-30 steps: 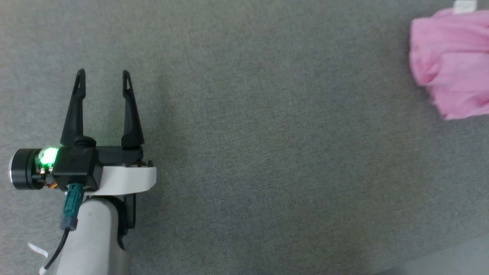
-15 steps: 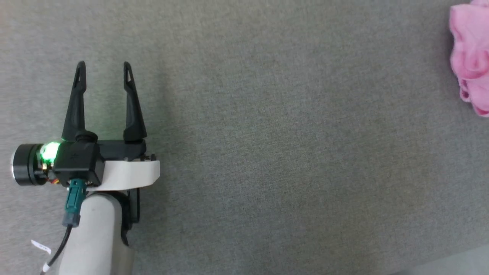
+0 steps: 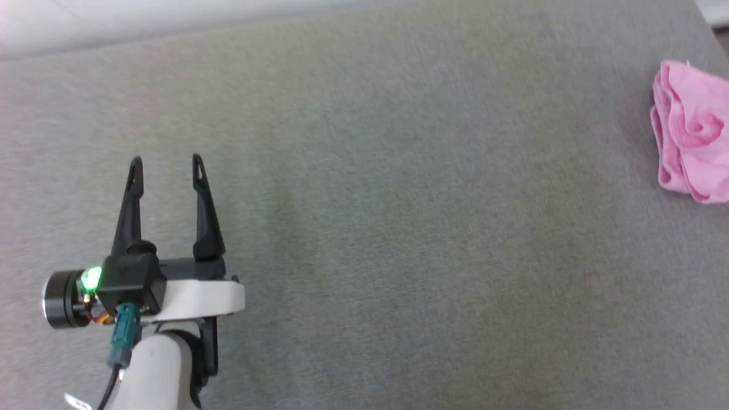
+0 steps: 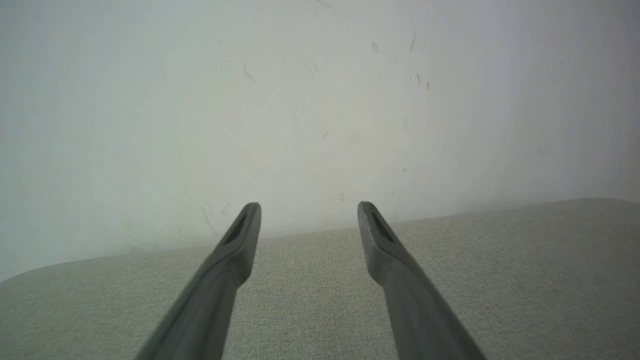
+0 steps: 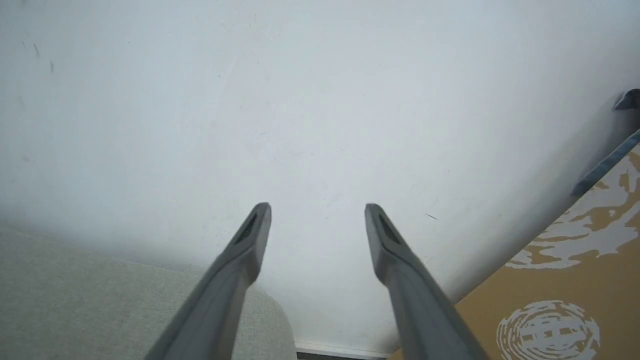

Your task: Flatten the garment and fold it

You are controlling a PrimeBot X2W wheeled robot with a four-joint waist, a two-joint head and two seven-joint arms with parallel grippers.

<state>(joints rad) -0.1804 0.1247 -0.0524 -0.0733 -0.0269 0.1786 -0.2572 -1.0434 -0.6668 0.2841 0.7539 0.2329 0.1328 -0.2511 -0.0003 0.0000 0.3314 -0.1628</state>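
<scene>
The left tool (image 3: 166,164) is being held wide open above the grey worktop (image 3: 398,239), with nothing between its fingers. The pink garment (image 3: 692,134) is lying folded in a rumpled bundle on the worktop, well apart from this tool, far to its right. The right tool (image 5: 318,207) is also being held wide open and empty, pointing at a pale wall (image 5: 300,100).

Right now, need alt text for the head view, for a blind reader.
A rumpled pink garment lies folded at the right edge of a grey fabric surface, partly cut off by the frame. The robot's left hand is at the lower left, fingers open and empty, far from the garment.
</scene>
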